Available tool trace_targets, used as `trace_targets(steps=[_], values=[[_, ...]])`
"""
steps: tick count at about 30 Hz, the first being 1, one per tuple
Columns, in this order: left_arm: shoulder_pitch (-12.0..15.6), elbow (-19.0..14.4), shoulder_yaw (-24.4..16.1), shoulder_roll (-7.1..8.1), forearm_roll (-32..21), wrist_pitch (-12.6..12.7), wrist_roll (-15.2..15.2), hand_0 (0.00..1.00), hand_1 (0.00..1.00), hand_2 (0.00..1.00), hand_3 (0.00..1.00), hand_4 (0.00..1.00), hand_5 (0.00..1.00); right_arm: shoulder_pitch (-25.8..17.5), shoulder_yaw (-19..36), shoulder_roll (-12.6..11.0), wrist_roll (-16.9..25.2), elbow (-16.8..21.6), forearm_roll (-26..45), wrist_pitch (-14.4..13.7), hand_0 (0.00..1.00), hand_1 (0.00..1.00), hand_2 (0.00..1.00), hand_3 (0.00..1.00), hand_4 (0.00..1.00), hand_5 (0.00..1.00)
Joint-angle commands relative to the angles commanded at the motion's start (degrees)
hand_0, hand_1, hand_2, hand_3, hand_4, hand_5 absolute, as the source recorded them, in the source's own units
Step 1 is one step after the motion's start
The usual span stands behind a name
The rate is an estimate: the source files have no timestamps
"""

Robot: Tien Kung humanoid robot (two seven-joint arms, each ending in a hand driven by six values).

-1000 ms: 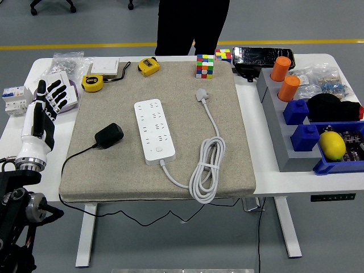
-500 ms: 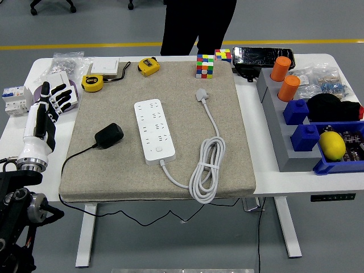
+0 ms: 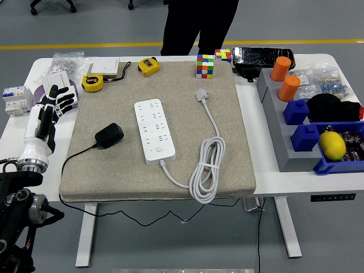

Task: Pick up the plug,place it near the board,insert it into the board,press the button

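A black plug point(image 3: 109, 135) with a thin black cord lies on the left part of the grey mat point(image 3: 170, 170). To its right the white power board point(image 3: 153, 131) lies lengthwise, its button at the near end. The board's own white cable point(image 3: 207, 170) coils on the mat's right side. My left hand point(image 3: 54, 102) hovers over the table's left edge, fingers spread and holding nothing, well left of the plug and apart from it. The right arm is out of view.
Two yellow tape measures point(image 3: 94, 83) and a colourful cube point(image 3: 205, 66) sit at the mat's far edge. White switch parts point(image 3: 16, 99) lie at far left. Blue bins, orange cups point(image 3: 289, 88) and a lemon point(image 3: 333, 145) fill the right side. A person point(image 3: 196, 25) stands behind the table.
My left hand has shifted slightly right toward the mat, staying open. The person at the far side has shifted a little to the right.
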Motion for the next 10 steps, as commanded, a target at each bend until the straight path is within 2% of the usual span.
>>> trace_targets(steps=[10], values=[[0.14, 0.10, 0.07, 0.10, 1.44, 0.87, 0.24, 0.726, 0.713, 0.649, 0.668, 0.951, 0.806, -0.05, -0.13, -0.07, -0.05, 0.00, -0.07, 0.01, 0.848, 0.761, 0.750, 0.785, 0.998, 0.903]])
